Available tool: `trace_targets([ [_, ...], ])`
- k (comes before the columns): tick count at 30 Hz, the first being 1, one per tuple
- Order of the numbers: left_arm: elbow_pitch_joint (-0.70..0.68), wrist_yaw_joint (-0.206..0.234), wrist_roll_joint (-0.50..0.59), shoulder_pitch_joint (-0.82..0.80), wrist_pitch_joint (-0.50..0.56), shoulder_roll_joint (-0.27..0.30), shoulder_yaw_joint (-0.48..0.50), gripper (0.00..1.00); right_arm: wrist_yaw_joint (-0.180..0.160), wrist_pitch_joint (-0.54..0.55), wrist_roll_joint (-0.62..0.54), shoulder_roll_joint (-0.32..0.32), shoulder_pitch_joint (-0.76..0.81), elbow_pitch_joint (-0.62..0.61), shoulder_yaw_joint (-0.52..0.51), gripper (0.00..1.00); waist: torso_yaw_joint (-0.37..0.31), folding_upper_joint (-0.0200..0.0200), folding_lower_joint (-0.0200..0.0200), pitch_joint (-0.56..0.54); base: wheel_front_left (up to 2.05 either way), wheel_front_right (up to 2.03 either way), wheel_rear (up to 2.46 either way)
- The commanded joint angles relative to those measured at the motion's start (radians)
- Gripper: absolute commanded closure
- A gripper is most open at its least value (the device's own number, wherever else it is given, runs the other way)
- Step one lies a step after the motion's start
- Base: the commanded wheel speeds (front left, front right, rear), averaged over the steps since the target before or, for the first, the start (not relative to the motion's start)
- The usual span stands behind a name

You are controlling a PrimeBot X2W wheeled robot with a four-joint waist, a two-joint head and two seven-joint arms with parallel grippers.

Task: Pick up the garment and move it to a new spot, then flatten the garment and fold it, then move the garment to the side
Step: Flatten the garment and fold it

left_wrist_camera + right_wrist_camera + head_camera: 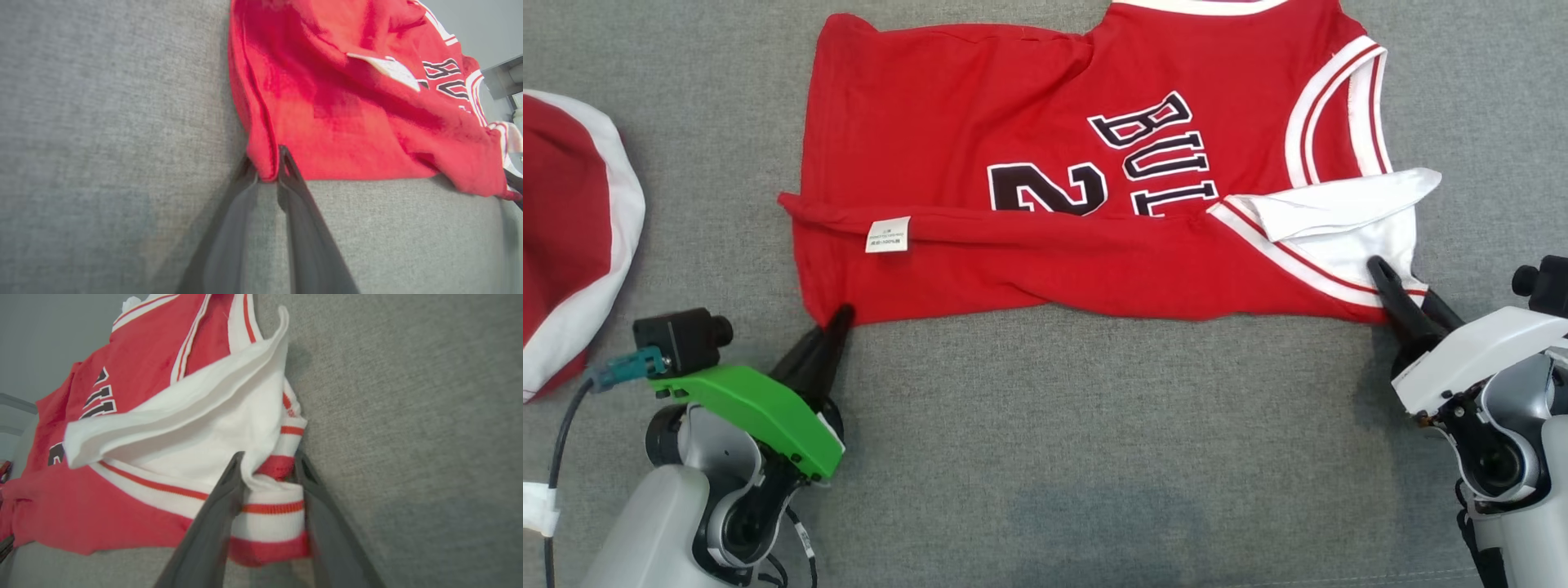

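Jersey (1029, 139), red, lies part-folded on the grey counter (1094, 449). My left pincer (840, 317) pinches its hem corner (265, 173); my right pincer (1403, 286) clasps the shoulder strap (271, 506). I should lift both together, edge taut.

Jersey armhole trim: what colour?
White with thin red stripes. The armhole trim of the red jersey shows best in the head view.

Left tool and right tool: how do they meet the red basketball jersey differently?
The left tool pinches the red basketball jersey at a thin red hem corner, fingers nearly together. The right tool stands wider, fingers around a bunched white-and-red shoulder strap. Both are at the near edge.
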Motion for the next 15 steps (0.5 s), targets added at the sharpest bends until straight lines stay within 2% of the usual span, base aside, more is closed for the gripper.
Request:
trace_targets([
  [1,0.012,-0.005,-0.006,0.033,0.019,-0.003,-0.013,1.0,0.0,0.02,0.017,0.001,0.008,0.019,0.012,1.0,0.001,0.0,0.0,-0.007,0.0,0.0,0.0],
  [10,-0.172,0.017,-0.07,0.151,0.063,0.075,0.038,1.0,-0.001,0.132,0.106,-0.114,0.031,-0.037,-0.132,1.0,0.021,0.0,0.0,-0.056,0.0,0.0,0.0],
  [15,-0.323,0.055,-0.084,0.272,0.081,0.095,0.032,1.0,-0.001,0.223,0.124,-0.126,0.116,-0.1,-0.195,1.0,0.036,0.0,0.0,-0.07,0.0,0.0,0.0],
])
